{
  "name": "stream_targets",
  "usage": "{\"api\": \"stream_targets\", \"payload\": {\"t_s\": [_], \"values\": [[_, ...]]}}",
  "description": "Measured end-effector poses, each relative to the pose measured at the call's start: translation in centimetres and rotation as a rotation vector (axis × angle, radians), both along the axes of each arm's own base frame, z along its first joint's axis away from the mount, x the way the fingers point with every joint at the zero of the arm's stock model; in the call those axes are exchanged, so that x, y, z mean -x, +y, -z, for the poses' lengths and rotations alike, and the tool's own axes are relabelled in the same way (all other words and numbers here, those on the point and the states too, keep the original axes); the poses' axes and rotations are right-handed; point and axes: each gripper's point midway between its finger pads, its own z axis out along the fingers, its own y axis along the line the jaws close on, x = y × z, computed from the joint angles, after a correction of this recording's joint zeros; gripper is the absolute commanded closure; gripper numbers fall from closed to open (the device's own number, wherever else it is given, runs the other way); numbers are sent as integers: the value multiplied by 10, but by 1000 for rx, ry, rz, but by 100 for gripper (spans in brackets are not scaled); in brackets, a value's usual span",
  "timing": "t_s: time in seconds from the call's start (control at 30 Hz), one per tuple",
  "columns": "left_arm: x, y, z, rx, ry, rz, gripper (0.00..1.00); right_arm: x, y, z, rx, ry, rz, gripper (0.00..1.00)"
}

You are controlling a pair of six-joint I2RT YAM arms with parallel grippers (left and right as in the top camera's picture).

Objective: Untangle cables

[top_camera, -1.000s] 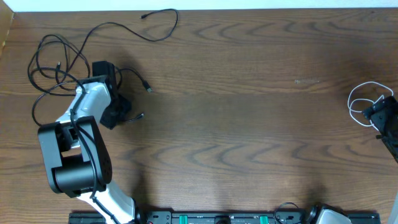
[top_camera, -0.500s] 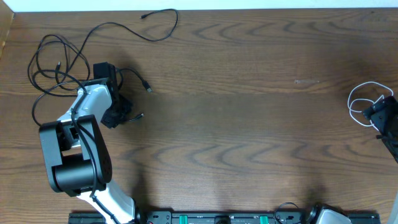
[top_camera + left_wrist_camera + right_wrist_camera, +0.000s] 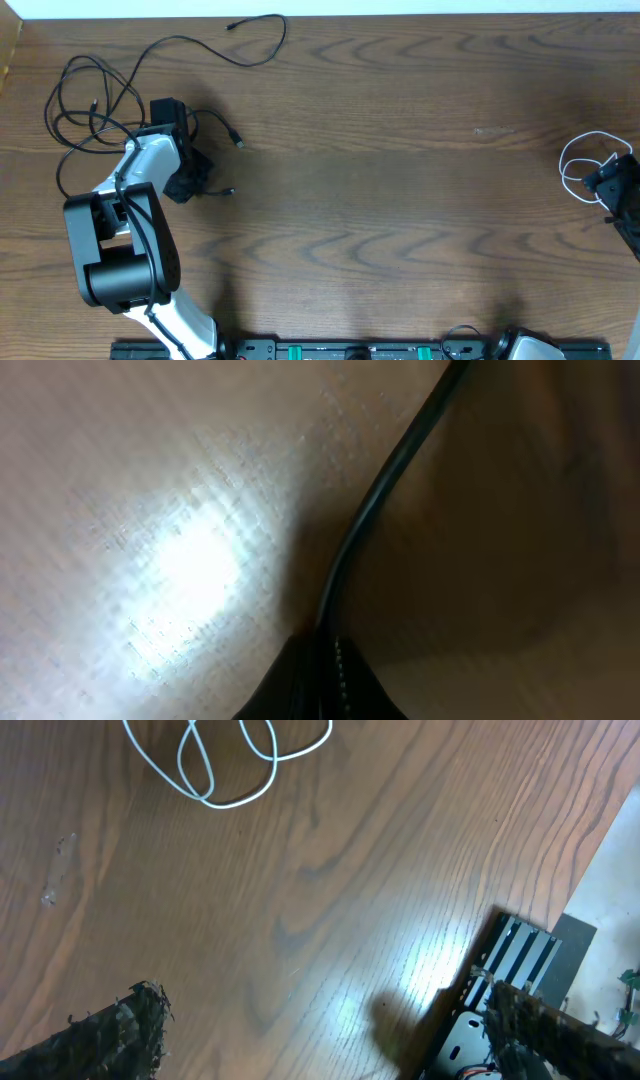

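Cable (image 3: 370, 510), thin and black, sits clamped inside the closed left tool (image 3: 322, 660).

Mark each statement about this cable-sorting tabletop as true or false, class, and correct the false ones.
1. The thin white looped cable lies near the right edge of the brown wooden table. True.
2. The left end effector is wide open. False: it is shut on a thin black cable.
3. The right end effector grips the white cable. False: it is open, and the cable lies apart from it.
4. The tangled black cables lie at the table's far left. True.
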Motion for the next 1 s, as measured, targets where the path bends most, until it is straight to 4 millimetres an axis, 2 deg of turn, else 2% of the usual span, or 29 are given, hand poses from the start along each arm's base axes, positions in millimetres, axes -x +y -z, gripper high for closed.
{"api": "stream_targets", "payload": {"t_s": [0.13, 0.27, 0.43, 0.63, 0.7, 0.77, 0.83, 0.87, 0.9, 1.0], "values": [[-13, -3, -2, 34, -41, 2, 93, 0, 0, 0, 0, 0, 0, 1], [-27, -15, -4, 114, -81, 0, 93, 0, 0, 0, 0, 0, 0, 1], [-39, -34, -10, 255, -135, -141, 92, 0, 0, 0, 0, 0, 0, 1], [-73, -28, -24, 304, -284, -240, 92, 0, 0, 0, 0, 0, 0, 1], [-79, -19, -29, 304, -321, -260, 83, 0, 0, 0, 0, 0, 0, 1], [-82, -7, -34, 298, -350, -275, 57, 0, 0, 0, 0, 0, 0, 1], [-82, 7, -39, 284, -370, -277, 27, 0, 0, 0, 0, 0, 0, 1], [-82, 14, -44, 276, -383, -277, 17, 0, 0, 0, 0, 0, 0, 1], [-83, 22, -50, 265, -400, -271, 11, 0, 0, 0, 0, 0, 0, 1], [-86, 42, -74, 229, -463, -256, 9, 0, 0, 0, 0, 0, 0, 1]]}}
